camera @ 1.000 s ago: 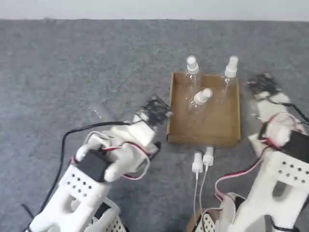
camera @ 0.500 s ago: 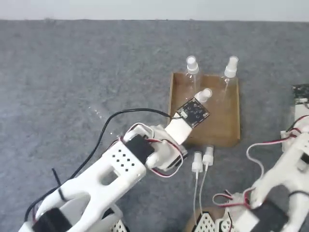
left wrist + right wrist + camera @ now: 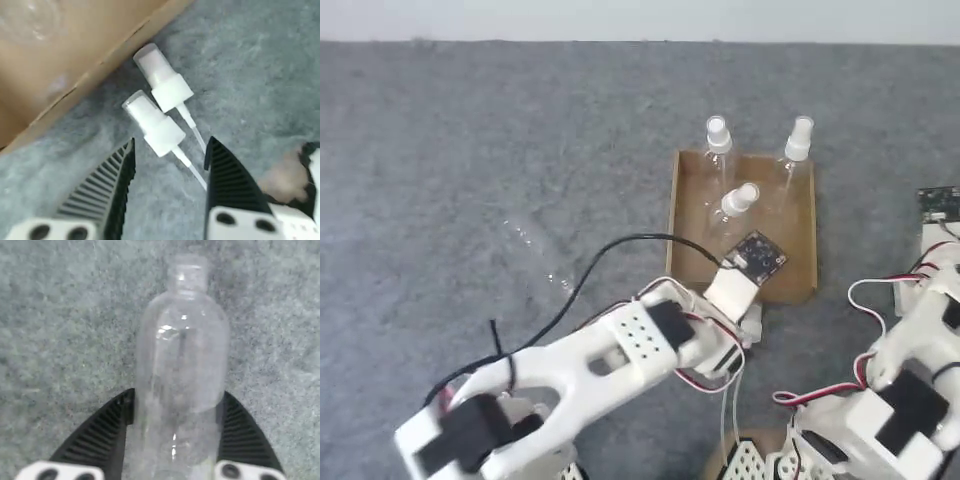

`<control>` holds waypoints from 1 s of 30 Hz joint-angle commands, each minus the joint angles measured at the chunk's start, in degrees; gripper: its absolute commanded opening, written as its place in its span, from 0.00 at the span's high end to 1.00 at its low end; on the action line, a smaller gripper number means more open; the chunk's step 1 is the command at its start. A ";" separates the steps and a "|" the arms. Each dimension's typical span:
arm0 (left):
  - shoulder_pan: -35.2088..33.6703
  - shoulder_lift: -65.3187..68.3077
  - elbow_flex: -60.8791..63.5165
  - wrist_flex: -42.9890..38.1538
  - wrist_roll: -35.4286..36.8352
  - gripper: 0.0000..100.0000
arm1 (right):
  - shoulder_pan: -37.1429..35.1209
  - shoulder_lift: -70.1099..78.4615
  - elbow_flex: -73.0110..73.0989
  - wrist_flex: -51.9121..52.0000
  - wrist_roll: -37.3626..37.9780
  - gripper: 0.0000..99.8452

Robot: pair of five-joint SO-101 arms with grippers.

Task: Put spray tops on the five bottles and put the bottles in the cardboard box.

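- Two loose pump heads lie side by side on the grey carpet (image 3: 470,130), just in front of the cardboard box (image 3: 790,240). We mark the first spray top (image 3: 163,84), whose cap end is just beside the box's front wall. The second spray top (image 3: 156,129) lies parallel to it and almost touches it. Their thin dip tubes point away from the box.
- Left gripper (image 3: 171,145): we see its two black ribbed fingers spread apart above the second spray top, one on each side of the dip tubes, gripping nothing. In the high view the left arm (image 3: 620,350) is extended across the table, its wrist over the box's front wall.
- Right gripper (image 3: 176,399): its fingers are still opening around both flanks of the uncapped bottle (image 3: 182,360), which we read as not yet clamped. The bottle's open neck points away from the wrist. The right arm (image 3: 910,380) stands at the table's right side, apart from the box.
- Inside the box we count three bottles already fitted with tops. The back-left bottle (image 3: 719,150) and the back-right bottle (image 3: 798,145) stand upright at the far wall. The middle bottle (image 3: 735,205) is tilted, nearer the centre.
- A further clear bottle (image 3: 535,250), faint against the carpet and without a top, lies well to the left of the box.
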 commanded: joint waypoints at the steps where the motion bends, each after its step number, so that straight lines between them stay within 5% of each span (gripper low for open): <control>1: 0.79 3.08 -0.66 -4.40 1.49 0.79 | 0.75 -0.92 -0.26 -1.01 -0.62 0.76; 23: -6.07 7.30 0.57 0.18 -5.98 0.89 | 0.75 -0.92 -0.26 -1.01 -0.35 0.76; 30: -13.01 2.64 3.91 1.23 -8.09 0.89 | 2.24 -1.01 -0.44 -1.01 -0.26 0.76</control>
